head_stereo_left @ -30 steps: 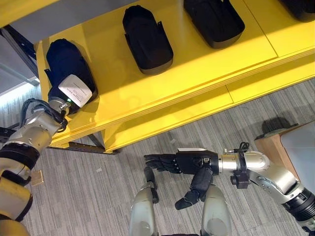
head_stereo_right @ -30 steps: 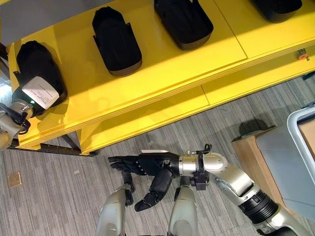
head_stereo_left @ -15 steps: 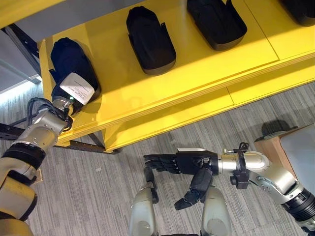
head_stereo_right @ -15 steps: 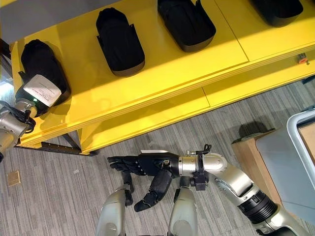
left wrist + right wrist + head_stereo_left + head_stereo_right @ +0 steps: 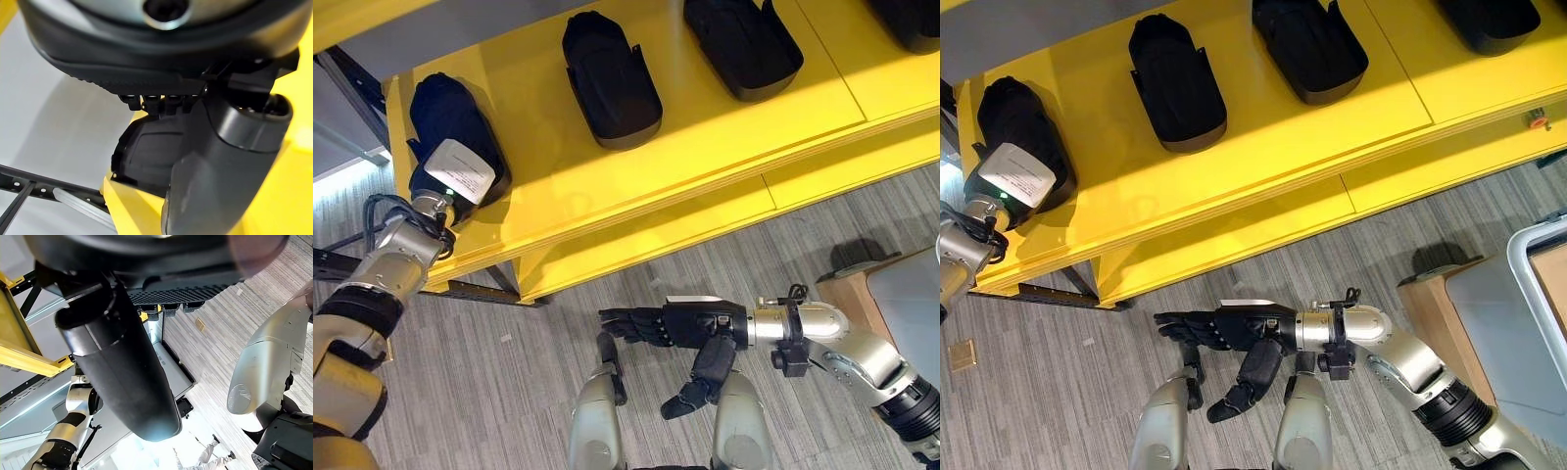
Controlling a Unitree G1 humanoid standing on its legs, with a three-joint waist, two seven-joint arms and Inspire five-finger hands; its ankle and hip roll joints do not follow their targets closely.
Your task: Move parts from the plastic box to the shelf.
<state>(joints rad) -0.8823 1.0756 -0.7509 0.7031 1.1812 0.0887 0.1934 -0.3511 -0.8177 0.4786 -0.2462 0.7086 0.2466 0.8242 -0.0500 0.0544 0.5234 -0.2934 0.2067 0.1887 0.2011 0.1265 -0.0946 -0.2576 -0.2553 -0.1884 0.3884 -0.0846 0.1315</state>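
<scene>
A black moulded part (image 5: 443,117) lies at the left end of the yellow shelf (image 5: 705,137). My left hand (image 5: 460,172), with its white cover up, sits at the part's near end, fingers and thumb spread open, not gripping it; the left wrist view shows the same part (image 5: 146,156) just past my thumb (image 5: 220,186). My right hand (image 5: 690,323) hovers over the grey carpet below the shelf, open, fingers straight, holding nothing. It is far from the shelf's parts.
Two more black parts (image 5: 610,73) (image 5: 742,44) rest further right on the shelf, with another at the far right corner. A grey plastic box (image 5: 1540,294) on a wooden stand (image 5: 1427,294) stands at the right edge. A lower yellow shelf board (image 5: 646,240) juts out beneath.
My left hand has barely shifted, and the black part has stayed in place on the shelf. The right hand has stayed where it was.
</scene>
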